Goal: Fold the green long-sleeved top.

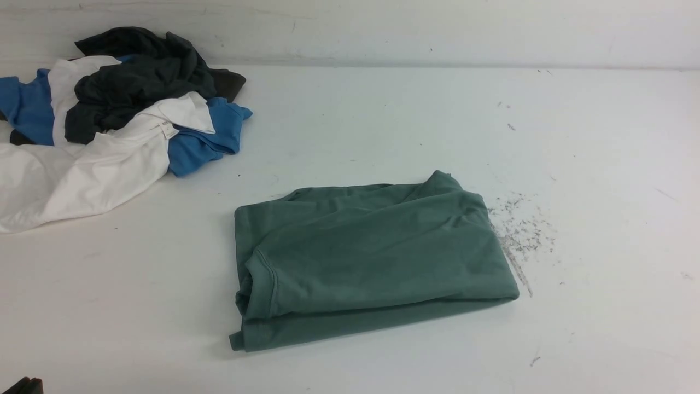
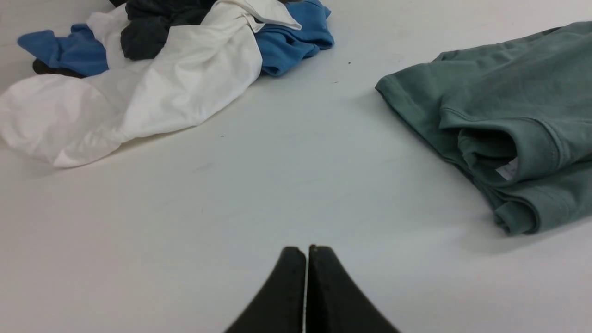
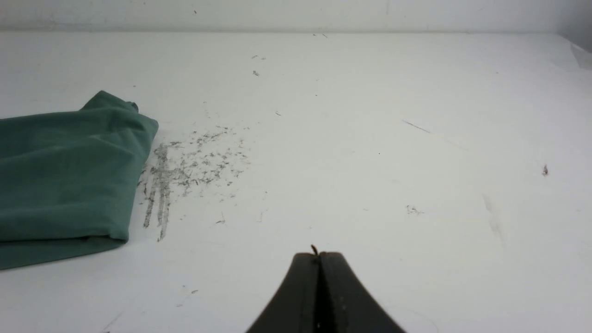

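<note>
Here the green long-sleeved top [image 1: 366,257] lies folded on the white table [image 1: 383,120], between both claws; left gripper [image 2: 306,252] and right gripper [image 3: 318,256] pinched together, empty, apart from it

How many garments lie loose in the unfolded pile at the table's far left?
3 visible: a dark grey one on top at the back, a blue one beneath, a white one spilling nearest the robot. More may be hidden.

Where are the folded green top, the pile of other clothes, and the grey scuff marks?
Folded green long-sleeved top [image 1: 377,257]: front view, top layer.
Pile of white, blue and dark clothes [image 1: 109,137]: front view, white garment.
Grey scuff marks [image 3: 194,162]: right wrist view, middle.
</note>
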